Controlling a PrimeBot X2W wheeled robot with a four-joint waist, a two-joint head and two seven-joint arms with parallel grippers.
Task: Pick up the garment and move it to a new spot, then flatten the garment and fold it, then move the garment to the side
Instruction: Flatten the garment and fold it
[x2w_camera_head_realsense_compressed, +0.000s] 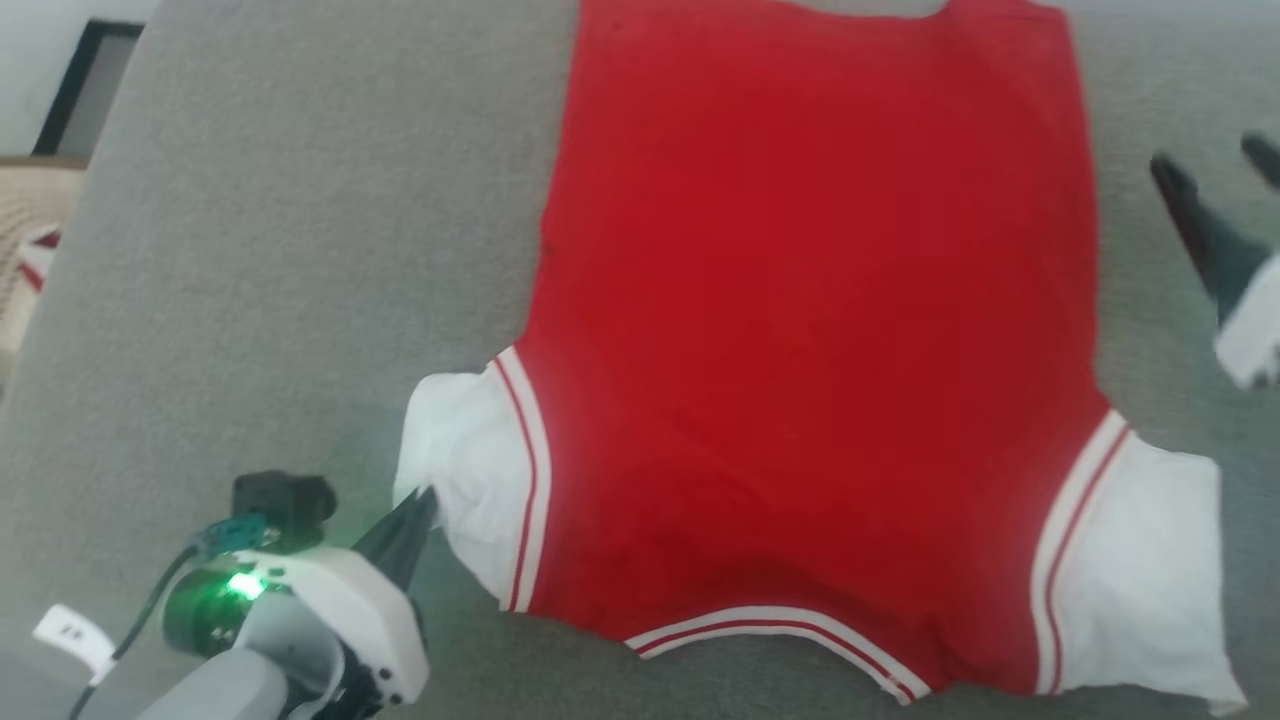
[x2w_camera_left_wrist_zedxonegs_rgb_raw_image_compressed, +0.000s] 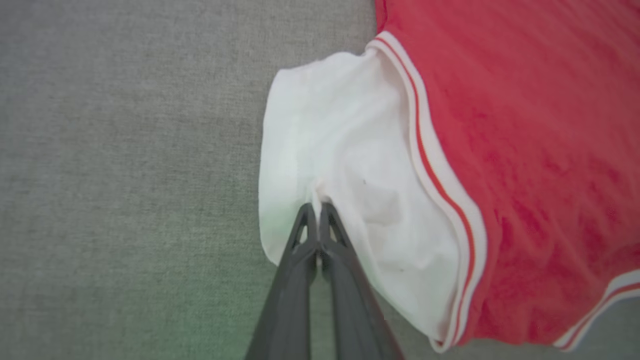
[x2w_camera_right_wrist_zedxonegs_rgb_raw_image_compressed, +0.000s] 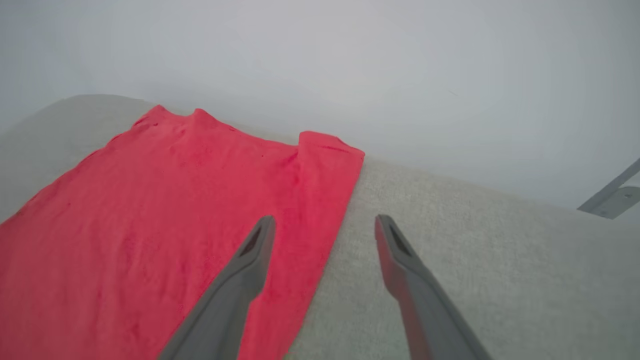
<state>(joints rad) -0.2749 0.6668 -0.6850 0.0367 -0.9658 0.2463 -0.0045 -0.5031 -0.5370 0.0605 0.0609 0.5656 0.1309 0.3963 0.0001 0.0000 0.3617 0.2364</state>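
The garment (x2w_camera_head_realsense_compressed: 800, 350) lies spread flat, red side up, on the grey fabric surface (x2w_camera_head_realsense_compressed: 250, 250), its hem at the far edge and its trimmed neckline toward the near edge. My left gripper (x2w_camera_left_wrist_zedxonegs_rgb_raw_image_compressed: 316, 206) is closed, pinching the outer edge of the white sleeve (x2w_camera_left_wrist_zedxonegs_rgb_raw_image_compressed: 325, 140) nearest the surface's left side. The cloth puckers at the fingertips. My right gripper (x2w_camera_right_wrist_zedxonegs_rgb_raw_image_compressed: 325, 220) stands open and empty above the garment's right edge.

Risk, as I judge it: the pinch takes only a thin fold, so a pull may slip it free. Pulling from one sleeve alone may also skew and wrinkle the flat body.

I can read no brand or lettering on the cloth. A small white tag (x2w_camera_head_realsense_compressed: 70, 632) by the left wrist bears marks too blurred to read.
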